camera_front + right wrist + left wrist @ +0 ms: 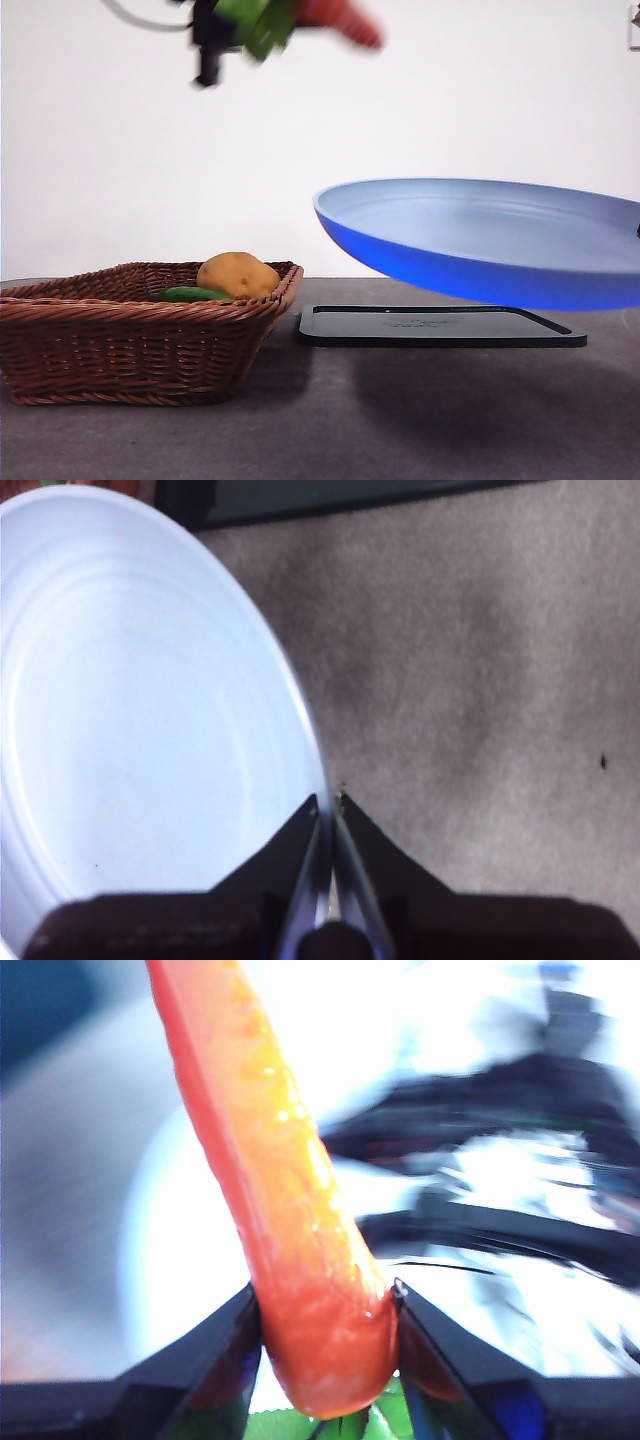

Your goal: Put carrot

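Observation:
The orange-red carrot [340,18] with green leaves hangs high at the top of the front view, blurred, above and left of the plate. My left gripper [325,1310] is shut on the carrot [270,1190] near its thick end, and its dark body shows at the left gripper [210,40]. A big blue plate [480,240] floats tilted above the table on the right. My right gripper [328,805] is shut on the rim of the blue plate [140,710], holding it off the table.
A brown wicker basket [130,335] stands at the left with a tan potato [237,275] and a green vegetable [190,294] in it. A flat black tray [440,327] lies on the grey table under the plate.

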